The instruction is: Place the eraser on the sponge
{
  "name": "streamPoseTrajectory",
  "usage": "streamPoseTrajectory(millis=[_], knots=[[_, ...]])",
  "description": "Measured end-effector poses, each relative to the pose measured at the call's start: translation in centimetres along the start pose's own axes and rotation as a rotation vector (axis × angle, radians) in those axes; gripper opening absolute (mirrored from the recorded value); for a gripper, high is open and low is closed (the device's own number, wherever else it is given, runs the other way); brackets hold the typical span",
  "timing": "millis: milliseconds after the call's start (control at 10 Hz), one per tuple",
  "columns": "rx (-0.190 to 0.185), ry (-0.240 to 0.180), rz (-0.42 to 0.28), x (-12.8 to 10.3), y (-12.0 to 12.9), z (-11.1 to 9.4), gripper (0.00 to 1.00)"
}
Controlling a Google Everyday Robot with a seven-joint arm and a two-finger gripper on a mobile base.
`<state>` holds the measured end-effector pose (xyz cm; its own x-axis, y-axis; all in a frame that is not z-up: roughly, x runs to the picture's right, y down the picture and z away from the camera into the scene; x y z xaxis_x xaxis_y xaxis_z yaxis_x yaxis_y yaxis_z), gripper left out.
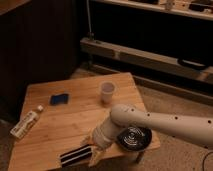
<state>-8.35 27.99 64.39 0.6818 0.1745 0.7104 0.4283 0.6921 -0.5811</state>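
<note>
By blk bowl point(135, 139): gripper point(93, 149) at eraser point(74, 156).

Dim warm light; pincer point(93, 150) beside eraser point(74, 157)

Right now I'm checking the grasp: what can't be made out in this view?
Camera view:
- gripper, at the right end of the eraser by the front edge of the table: its contact with the eraser, hidden by its own wrist.
- bowl: left rim, behind the arm.
- arm: cut off by the right edge.

The eraser point(75, 156) is showing black with white stripes; the sponge point(60, 98) is showing blue; the beige gripper point(93, 149) is sitting at the eraser's end.
</note>
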Motion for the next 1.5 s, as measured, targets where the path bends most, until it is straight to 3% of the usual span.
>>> streamPoseTrajectory(millis=[400,1500], knots=[[0.055,0.042,0.009,0.4,-1.1,1.7,0.65],[0.019,0.036,0.010,3.6,-3.5,5.7,0.65]])
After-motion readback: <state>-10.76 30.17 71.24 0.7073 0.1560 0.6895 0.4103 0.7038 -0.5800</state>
